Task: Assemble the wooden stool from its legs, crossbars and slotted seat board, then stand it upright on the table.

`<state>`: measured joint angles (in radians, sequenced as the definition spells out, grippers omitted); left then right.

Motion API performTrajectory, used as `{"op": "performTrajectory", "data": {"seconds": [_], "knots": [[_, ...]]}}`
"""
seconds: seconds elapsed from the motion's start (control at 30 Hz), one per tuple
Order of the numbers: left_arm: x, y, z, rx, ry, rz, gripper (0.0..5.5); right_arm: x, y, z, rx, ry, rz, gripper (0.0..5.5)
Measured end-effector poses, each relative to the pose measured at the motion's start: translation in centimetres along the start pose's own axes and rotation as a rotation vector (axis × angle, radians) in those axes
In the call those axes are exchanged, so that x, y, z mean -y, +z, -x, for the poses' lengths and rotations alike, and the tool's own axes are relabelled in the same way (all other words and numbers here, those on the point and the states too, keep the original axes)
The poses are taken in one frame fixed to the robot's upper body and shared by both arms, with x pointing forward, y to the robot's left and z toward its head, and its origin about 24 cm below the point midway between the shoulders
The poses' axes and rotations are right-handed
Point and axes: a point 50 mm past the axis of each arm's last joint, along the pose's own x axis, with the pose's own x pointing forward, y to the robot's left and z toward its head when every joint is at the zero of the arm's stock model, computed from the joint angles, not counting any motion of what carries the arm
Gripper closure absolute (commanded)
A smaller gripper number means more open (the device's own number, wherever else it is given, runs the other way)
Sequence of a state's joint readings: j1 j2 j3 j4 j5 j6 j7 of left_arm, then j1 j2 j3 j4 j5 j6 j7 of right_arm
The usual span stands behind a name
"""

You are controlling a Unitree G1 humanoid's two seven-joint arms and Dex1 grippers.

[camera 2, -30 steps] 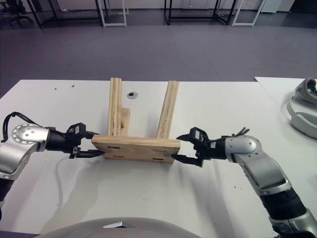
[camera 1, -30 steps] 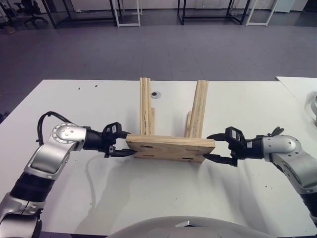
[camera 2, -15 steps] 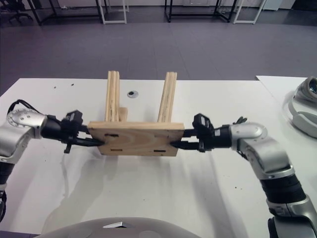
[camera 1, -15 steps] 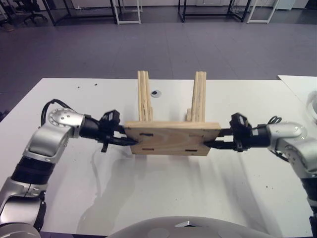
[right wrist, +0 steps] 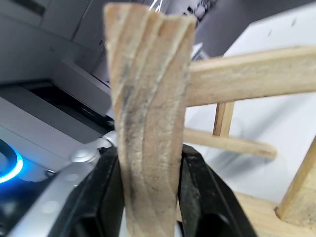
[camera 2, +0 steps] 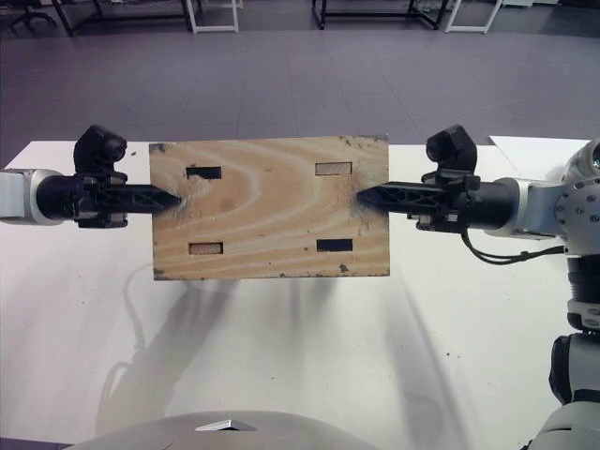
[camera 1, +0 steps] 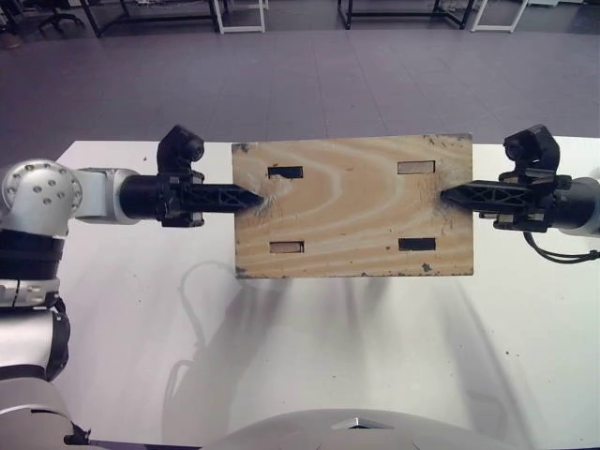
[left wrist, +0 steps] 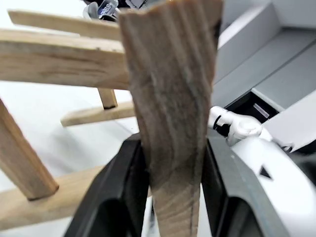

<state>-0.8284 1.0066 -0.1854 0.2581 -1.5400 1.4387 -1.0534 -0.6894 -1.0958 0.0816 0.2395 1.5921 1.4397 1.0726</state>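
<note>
The assembled wooden stool hangs in the air above the white table, held between both arms. Its slotted seat board faces my head camera and is tilted, hiding the legs behind it. My left gripper is shut on the board's left edge, and my right gripper is shut on its right edge. In the left wrist view the board's edge sits clamped between black fingers, with a leg and crossbars beyond. The right wrist view shows the opposite edge pinched between fingers.
The stool's shadow falls on the bare tabletop below it. A second white table's corner lies at the far right. Grey floor with metal table frames stretches beyond the far edge.
Both grippers have lifted the stool off the table and turned it, so the seat's flat face now points at the camera and the legs, seen before, are hidden behind it.
</note>
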Motion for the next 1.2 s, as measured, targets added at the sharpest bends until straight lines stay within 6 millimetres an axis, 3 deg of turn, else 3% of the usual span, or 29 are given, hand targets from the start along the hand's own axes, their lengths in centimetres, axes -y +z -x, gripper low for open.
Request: {"op": "performTrajectory", "data": {"seconds": [0.1,0.23,0.3,0.37,0.43,0.5,0.67,0.73,0.83,0.97,1.03,1.2], "knots": [[1.3,0.5,0.8,-0.031,0.012,0.15,4.19,-0.2,0.9,-1.0,-0.056,0.027,-0.143,4.15],[2.0,-0.5,2.0,-0.042,0.003,0.326,4.19,0.3,0.8,-2.0,-0.104,0.075,-0.293,4.15],[1.6,-0.6,2.2,-0.019,-0.001,0.371,4.19,0.6,0.7,-2.1,-0.093,0.085,-0.309,3.54],[0.1,-0.7,2.5,0.051,-0.019,0.435,3.63,1.0,-0.6,-1.0,-0.004,0.158,-0.324,3.07],[-1.4,-0.9,2.8,0.099,0.036,0.475,3.25,2.7,-2.6,0.0,0.048,0.059,-0.358,2.67],[-2.4,-1.2,2.9,0.128,0.056,0.493,2.79,3.2,-3.2,0.2,0.108,-0.014,-0.283,2.2],[-3.1,-4.3,5.1,0.207,0.166,0.494,1.88,4.5,-5.3,1.0,0.4,-0.196,-0.132,1.18],[-2.9,-3.9,7.1,0.347,0.265,0.418,1.54,4.5,-6.1,1.5,0.579,-0.278,-0.084,0.83],[-1.9,-3.0,10.4,0.585,0.381,0.226,0.97,4.5,-6.0,2.4,0.804,-0.447,0.012,0.77],[-3.6,-3.7,12.9,0.703,0.751,-0.114,0.94,7.7,-5.9,3.6,0.881,-0.863,0.225,0.77],[-6.4,-5.7,13.0,0.724,0.964,-0.243,0.94,10.3,-6.4,3.7,0.846,-1.092,0.346,0.77],[-11.1,-11.6,12.6,0.799,1.357,-0.375,0.94,15.8,-7.8,2.2,0.605,-1.424,0.642,0.77]]}}
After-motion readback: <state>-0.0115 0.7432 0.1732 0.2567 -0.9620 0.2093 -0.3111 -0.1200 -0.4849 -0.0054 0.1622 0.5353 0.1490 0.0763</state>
